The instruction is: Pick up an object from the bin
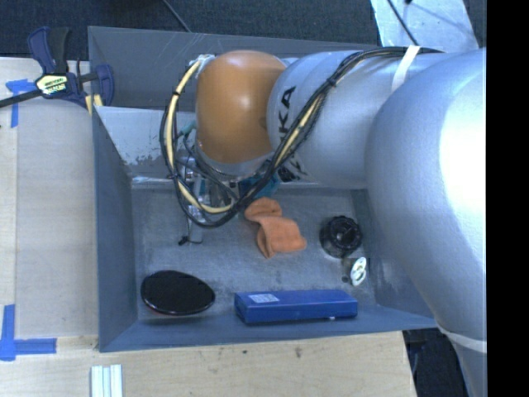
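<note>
The end effector (193,217) hangs below the arm's orange dome cover (235,106), low over bare floor in the back-left part of the grey metal bin (111,246). Whether it is spread or pressed together cannot be told. Nothing is seen held in it.

The nearest thing is a crumpled orange cloth (277,230), just to its right at mid-bin. Further right lie:
- a black round knob (340,232)
- a small white-and-yellow piece (358,271)

Along the front wall lie a flat black oval disc (176,293) and a blue rectangular box (296,306).
</note>
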You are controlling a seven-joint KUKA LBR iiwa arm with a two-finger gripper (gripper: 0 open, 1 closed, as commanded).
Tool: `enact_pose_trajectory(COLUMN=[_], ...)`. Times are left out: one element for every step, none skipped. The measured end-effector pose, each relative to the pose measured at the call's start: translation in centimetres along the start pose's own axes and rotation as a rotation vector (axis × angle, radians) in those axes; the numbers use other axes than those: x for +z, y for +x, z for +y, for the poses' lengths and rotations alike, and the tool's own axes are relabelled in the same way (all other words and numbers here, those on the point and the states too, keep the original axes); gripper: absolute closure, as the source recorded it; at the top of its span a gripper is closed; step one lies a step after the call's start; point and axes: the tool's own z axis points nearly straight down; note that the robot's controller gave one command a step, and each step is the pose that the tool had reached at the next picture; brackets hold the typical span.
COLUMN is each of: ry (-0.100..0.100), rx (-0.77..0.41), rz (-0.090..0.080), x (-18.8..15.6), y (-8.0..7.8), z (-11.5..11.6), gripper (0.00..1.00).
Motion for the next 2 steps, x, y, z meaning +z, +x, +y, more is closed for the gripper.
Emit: enact_pose_trajectory(ry=[-0.002,-0.001], rx=[0.003,-0.182], rz=[-0.008,-0.014], x=[-0.5,2.7], y=[-0.2,4.0], z=[-0.1,1.0], gripper=[0.00,0.00])
